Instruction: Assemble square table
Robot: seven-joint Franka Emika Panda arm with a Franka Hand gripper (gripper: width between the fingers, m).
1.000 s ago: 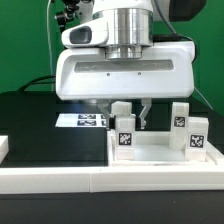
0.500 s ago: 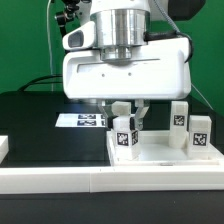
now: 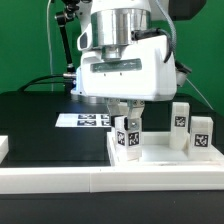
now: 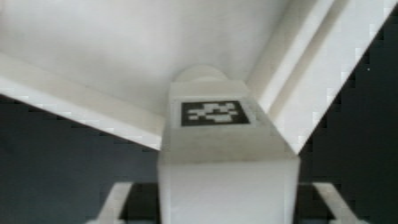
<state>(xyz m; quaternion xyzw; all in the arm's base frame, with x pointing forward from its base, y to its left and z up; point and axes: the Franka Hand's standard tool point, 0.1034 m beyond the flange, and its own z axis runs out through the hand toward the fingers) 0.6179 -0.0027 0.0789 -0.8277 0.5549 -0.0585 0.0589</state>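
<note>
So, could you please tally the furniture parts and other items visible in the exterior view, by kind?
Leg blocks: 4, one between the jaws, one behind the gripper, one and another standing toward the exterior view's right.
Table top: 1.
Marker board: 1.
Border rails: at least 1; edges cut off.
Total: 7.

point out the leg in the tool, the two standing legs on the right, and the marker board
leg in the tool (image 3: 127, 138), exterior view, on its tag face
standing legs (image 3: 181, 124), exterior view, on the nearer-centre leg's tag
marker board (image 3: 88, 120), exterior view, on its printed tags
</note>
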